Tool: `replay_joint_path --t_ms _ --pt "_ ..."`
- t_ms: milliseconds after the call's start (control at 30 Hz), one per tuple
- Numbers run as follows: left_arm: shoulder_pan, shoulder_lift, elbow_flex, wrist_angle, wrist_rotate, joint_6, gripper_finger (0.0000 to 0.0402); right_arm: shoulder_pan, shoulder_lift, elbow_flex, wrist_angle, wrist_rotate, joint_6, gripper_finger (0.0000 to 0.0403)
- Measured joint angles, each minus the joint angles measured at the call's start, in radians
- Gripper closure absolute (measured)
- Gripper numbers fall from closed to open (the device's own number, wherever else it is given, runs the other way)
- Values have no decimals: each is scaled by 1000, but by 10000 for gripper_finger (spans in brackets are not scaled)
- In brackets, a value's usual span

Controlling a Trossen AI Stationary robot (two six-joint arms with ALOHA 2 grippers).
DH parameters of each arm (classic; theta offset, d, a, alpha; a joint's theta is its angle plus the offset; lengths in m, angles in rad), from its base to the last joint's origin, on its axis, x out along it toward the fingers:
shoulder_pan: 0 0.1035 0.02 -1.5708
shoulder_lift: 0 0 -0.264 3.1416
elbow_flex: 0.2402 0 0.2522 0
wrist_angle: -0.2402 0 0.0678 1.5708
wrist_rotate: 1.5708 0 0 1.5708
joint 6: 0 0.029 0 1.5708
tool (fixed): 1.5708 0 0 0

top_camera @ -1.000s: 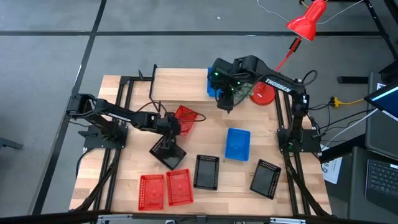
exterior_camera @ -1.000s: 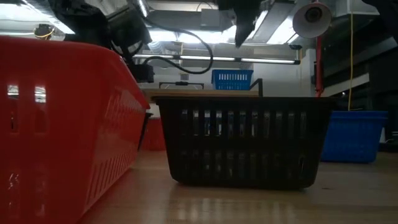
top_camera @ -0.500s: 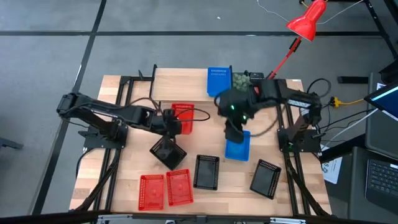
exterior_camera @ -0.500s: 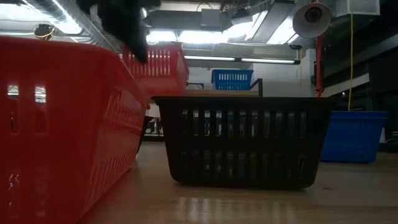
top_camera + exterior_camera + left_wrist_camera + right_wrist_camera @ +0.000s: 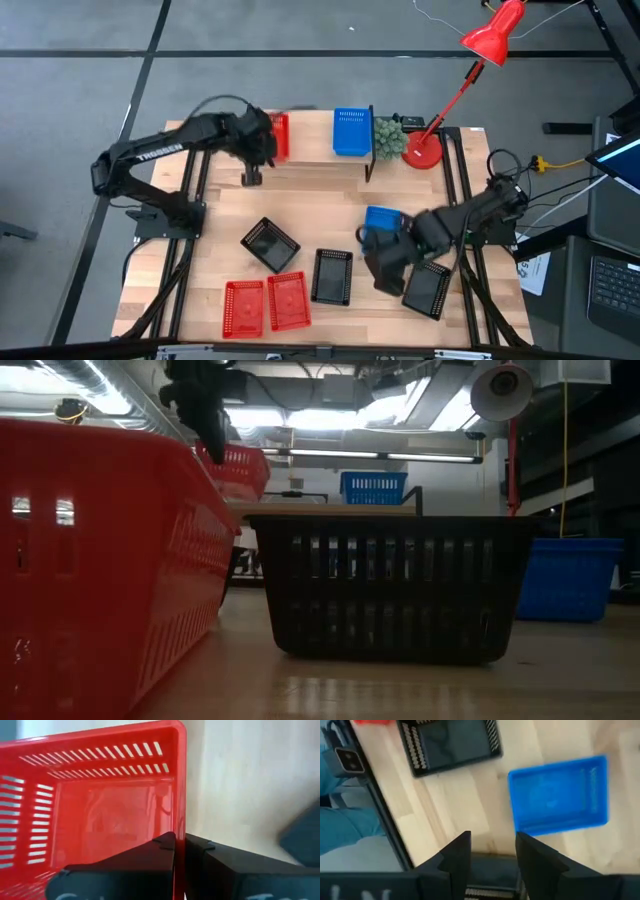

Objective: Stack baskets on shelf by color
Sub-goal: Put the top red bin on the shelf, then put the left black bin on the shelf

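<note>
My left gripper (image 5: 266, 141) is shut on a red basket (image 5: 279, 137), held over the left end of the light-wood shelf (image 5: 310, 140). A blue basket (image 5: 352, 132) stands on the shelf's right part. My right gripper (image 5: 380, 262) is open and empty, high over the table. It is on the near side of a second blue basket (image 5: 381, 220), which rests on its bottom on the table. In the right wrist view this blue basket (image 5: 557, 795) lies beyond the open gripper (image 5: 492, 845). My left gripper pinches one side wall of the red basket at its rim (image 5: 179, 822), one finger (image 5: 162, 845) inside and one finger (image 5: 202, 847) outside. The fingers point down from above. The basket (image 5: 238, 465) hangs tilted below the gripper, higher than the blue basket on the shelf.
Three black baskets (image 5: 268, 243) (image 5: 332, 275) (image 5: 428, 288) and two red baskets (image 5: 243, 307) (image 5: 288, 300) sit open side up on the table's near half. A small plant (image 5: 388, 135) and a red lamp's base (image 5: 424, 150) stand to the right of the shelf.
My left gripper has lifted the red basket off the middle of the table and carried it toward the far edge, to the shelf's left end. My right gripper has gone from the shelf toward the near edge and down, past the blue basket on the table.
</note>
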Motion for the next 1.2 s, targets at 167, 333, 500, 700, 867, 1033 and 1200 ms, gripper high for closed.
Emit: replay_joint_path --t_ms 167,333,500,700,867,1033,1200 --pt "120 6 -45 42 142 108 401 68 0 -83 83 37 147 249" --pt "172 6 -81 57 175 164 401 132 0 -163 193 83 221 249" --pt "201 7 -98 82 174 159 387 187 0 -248 241 110 293 249" --pt "202 4 -97 86 174 133 345 245 1 -306 280 107 364 249" --pt "201 -3 -92 78 174 130 318 281 1 -327 293 105 422 249" --pt "174 -3 -40 73 172 106 311 315 1 -344 300 100 454 249" --pt "135 -3 75 9 173 82 311 351 1 -402 313 26 530 249"
